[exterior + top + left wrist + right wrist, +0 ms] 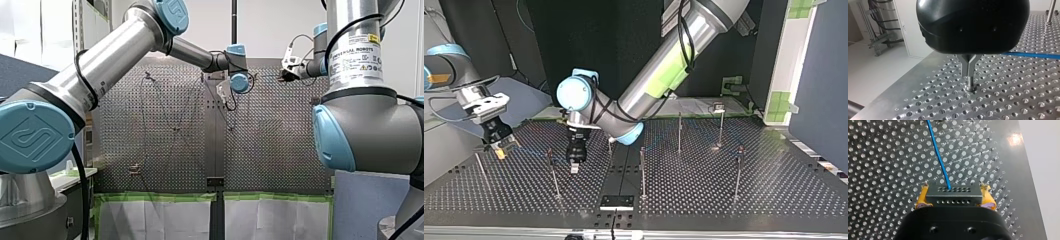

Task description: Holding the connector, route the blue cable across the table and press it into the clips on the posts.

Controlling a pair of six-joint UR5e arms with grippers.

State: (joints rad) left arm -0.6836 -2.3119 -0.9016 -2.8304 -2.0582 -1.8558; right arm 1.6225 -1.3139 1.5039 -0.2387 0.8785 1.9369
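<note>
In the right wrist view my right gripper has its yellow pads shut on the two ends of a black connector. The blue cable leaves the connector and runs ahead over the perforated table. In the top view this gripper hangs low at the left, and the cable leads faintly toward a thin post. My left gripper points straight down beside that post. Its metal fingers are shut, tips above the table, with the cable lying beyond them.
Several thin posts stand on the table, among them ones at the far left, middle and right. A small black plate sits at the near edge. Green-taped panels line the table's edge in the front view.
</note>
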